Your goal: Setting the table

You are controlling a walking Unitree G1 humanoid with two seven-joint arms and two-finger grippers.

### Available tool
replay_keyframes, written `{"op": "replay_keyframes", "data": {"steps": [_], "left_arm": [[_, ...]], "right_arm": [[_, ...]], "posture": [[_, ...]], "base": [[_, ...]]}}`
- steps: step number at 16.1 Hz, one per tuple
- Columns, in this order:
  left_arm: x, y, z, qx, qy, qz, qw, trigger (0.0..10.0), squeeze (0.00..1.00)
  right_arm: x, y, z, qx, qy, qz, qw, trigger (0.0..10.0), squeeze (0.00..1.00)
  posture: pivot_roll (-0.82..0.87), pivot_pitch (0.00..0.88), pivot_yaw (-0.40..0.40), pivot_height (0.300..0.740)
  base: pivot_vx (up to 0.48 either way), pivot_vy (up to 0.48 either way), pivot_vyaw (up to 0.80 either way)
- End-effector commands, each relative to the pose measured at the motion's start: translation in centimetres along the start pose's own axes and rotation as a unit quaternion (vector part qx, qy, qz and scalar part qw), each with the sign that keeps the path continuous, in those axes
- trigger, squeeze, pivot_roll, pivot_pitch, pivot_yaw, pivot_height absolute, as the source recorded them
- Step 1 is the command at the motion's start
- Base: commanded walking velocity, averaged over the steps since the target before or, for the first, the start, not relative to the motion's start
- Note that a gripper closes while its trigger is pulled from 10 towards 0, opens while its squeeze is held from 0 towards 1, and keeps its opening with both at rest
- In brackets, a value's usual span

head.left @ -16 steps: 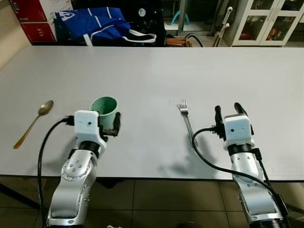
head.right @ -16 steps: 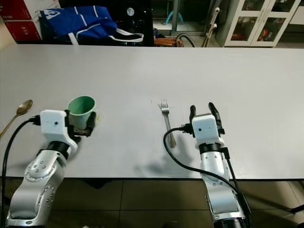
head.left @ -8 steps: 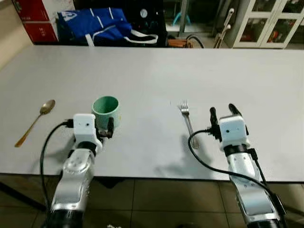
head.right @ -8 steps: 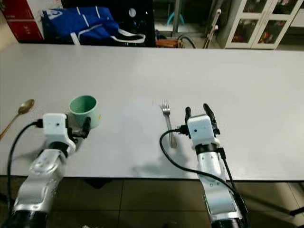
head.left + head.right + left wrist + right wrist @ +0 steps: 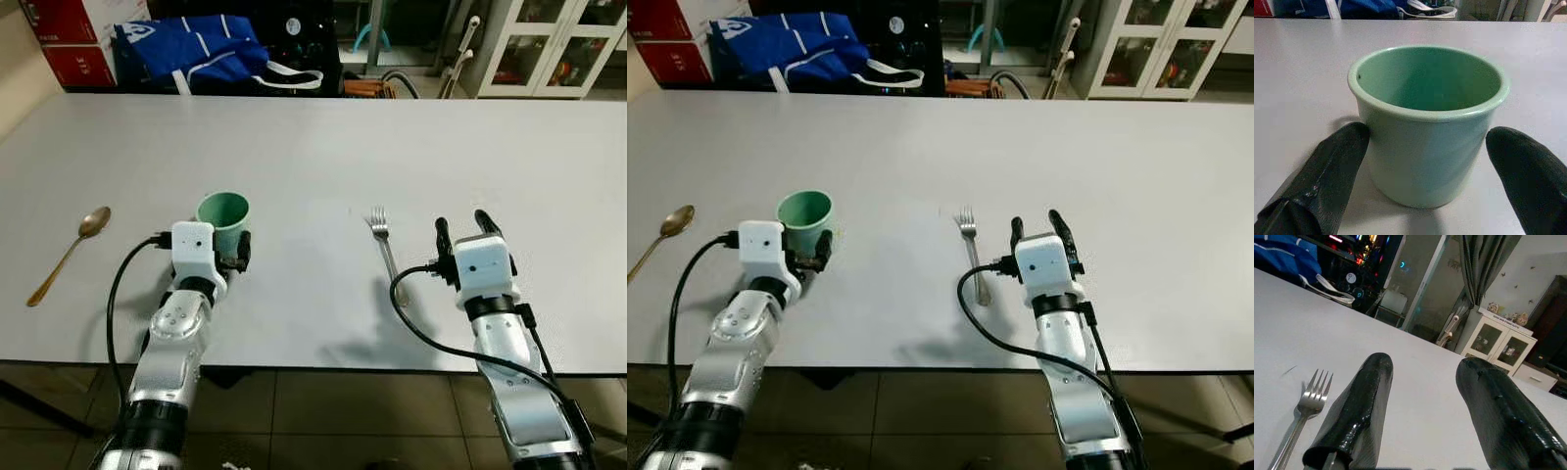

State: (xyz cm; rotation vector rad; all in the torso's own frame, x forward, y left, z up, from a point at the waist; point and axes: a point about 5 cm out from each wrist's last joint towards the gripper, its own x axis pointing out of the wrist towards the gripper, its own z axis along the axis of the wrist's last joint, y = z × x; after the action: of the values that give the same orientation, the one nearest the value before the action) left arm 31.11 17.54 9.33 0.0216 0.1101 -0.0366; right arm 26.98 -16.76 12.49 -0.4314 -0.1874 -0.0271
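Overhead, the green cup (image 5: 223, 217) stands upright on the table (image 5: 313, 147); fork (image 5: 385, 251) right of it, spoon (image 5: 69, 255) left. Left wrist view — left gripper (image 5: 1427, 169) spread, flanking the cup. Right wrist view — right gripper (image 5: 1422, 396) spread, beside the fork.

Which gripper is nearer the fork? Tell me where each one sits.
Right. The right gripper hovers just right of the fork, fingers open, not touching it. The left gripper is farther left, its fingers around the green cup.

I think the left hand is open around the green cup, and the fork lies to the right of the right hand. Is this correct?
Not quite. The fork lies to the left of the right hand, as the left eye view shows. The left hand is indeed open around the green cup.
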Motion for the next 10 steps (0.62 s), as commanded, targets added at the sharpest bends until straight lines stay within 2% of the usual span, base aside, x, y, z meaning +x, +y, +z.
{"op": "replay_keyframes", "data": {"steps": [1, 2, 6, 10], "left_arm": [[0.4, 0.2, 0.2, 0.014, -0.002, 0.003, 1.000, 10.0, 0.75], [1.0, 0.6, 0.0, 0.016, 0.007, 0.012, 1.000, 10.0, 0.00], [2.6, 1.5, -0.4, 0.018, 0.027, 0.024, 0.999, 10.0, 0.00], [3.9, 1.5, -0.2, 0.024, 0.038, 0.027, 0.999, 10.0, 0.00]], "right_arm": [[-0.2, -0.3, -0.1, -0.006, 0.007, -0.003, 1.000, 10.0, 0.00], [-0.2, -0.3, -0.1, -0.007, 0.008, -0.003, 1.000, 10.0, 0.00], [-0.4, -0.4, -0.1, -0.010, 0.012, -0.005, 1.000, 10.0, 0.00], [-0.8, -0.7, -0.2, -0.015, 0.016, -0.007, 1.000, 10.0, 0.00]], "posture": [[-0.17, 0.012, 0.030, 0.740], [-0.18, 0.017, 0.032, 0.740], [-0.20, 0.027, 0.040, 0.740], [-0.22, 0.038, 0.045, 0.740]], "base": [[0.000, 0.000, 0.00], [0.000, 0.000, 0.00], [0.000, 0.000, 0.00], [0.000, 0.000, 0.00]]}}
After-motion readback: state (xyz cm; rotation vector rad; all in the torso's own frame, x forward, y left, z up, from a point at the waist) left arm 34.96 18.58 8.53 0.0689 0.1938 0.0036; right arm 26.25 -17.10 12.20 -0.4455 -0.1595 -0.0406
